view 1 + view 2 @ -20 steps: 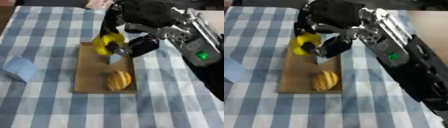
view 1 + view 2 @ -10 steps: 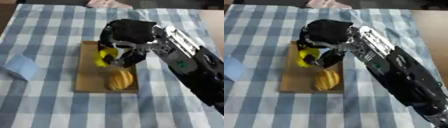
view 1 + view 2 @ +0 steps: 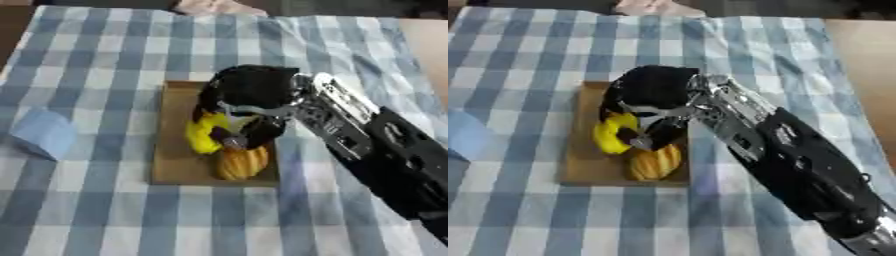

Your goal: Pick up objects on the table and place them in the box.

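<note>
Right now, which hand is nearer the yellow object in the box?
Right. The right hand is curled around the yellow object inside the box; the left hand shows in neither view.

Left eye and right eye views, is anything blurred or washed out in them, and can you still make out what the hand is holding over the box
Both views are soft all over. In the left eye view the right hand is a smeared dark mass, yet its fingers curl round a yellow object over the box. In the right eye view the orange ridged object lacks detail. No strong glare in either.
</note>
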